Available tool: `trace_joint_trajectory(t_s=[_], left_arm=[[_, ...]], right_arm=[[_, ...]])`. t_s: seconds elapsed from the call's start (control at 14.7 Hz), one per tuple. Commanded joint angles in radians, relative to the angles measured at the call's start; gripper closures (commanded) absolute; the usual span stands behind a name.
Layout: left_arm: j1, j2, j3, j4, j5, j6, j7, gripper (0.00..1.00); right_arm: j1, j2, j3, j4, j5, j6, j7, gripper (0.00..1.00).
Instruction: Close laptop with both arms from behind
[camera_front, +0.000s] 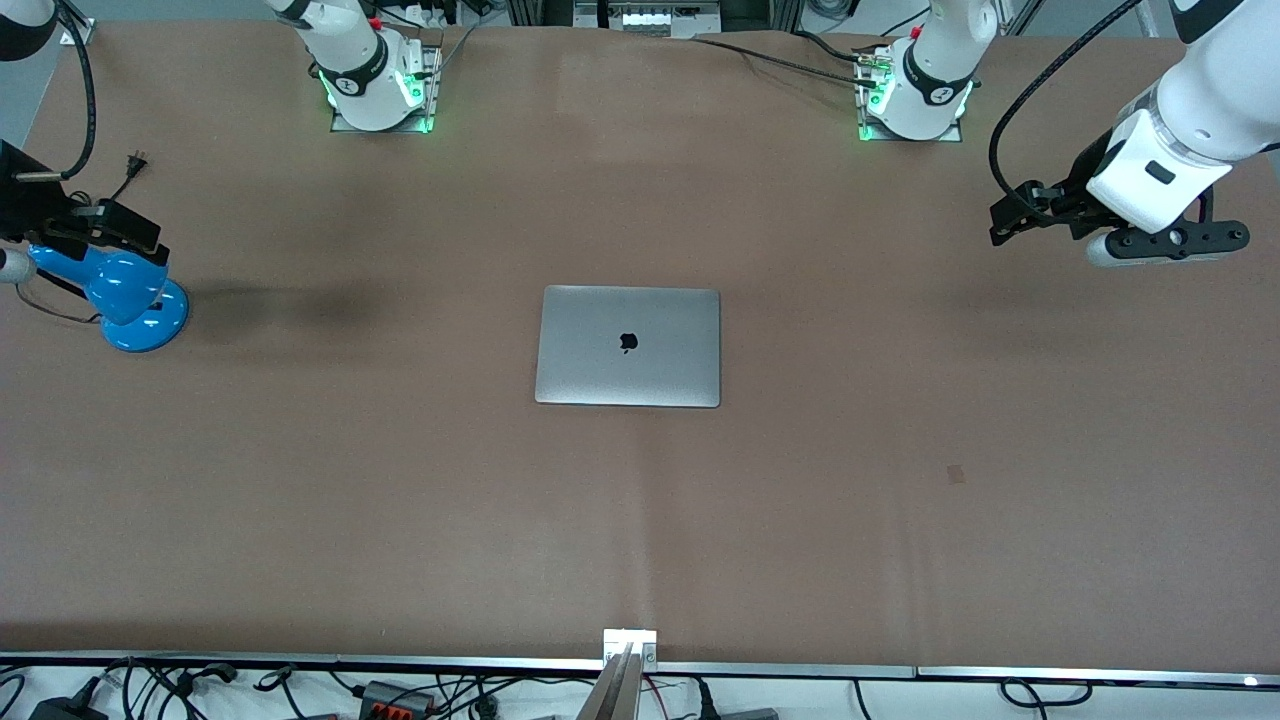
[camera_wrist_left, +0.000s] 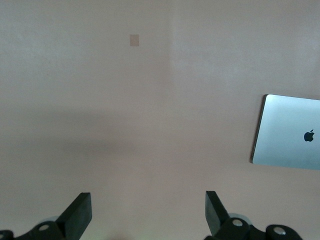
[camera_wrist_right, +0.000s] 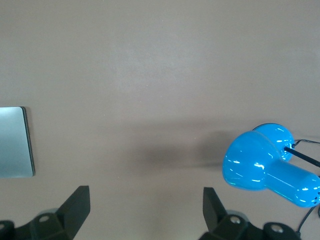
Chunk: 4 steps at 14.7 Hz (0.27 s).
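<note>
Laptop (camera_front: 628, 346): we see its lid already flat; closing looks done.
Left gripper (camera_wrist_left: 147, 212): jaws apart, empty.
Right gripper (camera_wrist_right: 145, 210): jaws apart, empty.

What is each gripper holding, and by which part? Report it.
Nothing is held. The left gripper and the right gripper are both open over bare table, well apart from the closed laptop and the blue lamp.

I see the laptop (camera_front: 628, 346) lying shut mid-counter (camera_front: 400, 500). A lamp (camera_front: 125, 295) stands toward the right arm's end, off to the side of my right end effector (camera_front: 110, 228). My left end effector (camera_front: 1010, 220) hangs over the other end, well apart from the laptop.
</note>
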Motion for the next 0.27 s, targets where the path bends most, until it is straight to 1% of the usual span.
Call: trace_joint_trajectory(t_s=[0.0, 0.2], left_arm=[[0.0, 0.002, 0.005, 0.015, -0.009, -0.009, 0.02, 0.0], [0.0, 0.004, 0.005, 0.015, -0.011, -0.009, 0.02, 0.0]], right_arm=[[-0.014, -0.02, 0.015, -0.019, -0.007, 0.0, -0.016, 0.0], [-0.014, -0.022, 0.015, -0.021, -0.009, 0.0, -0.016, 0.0]])
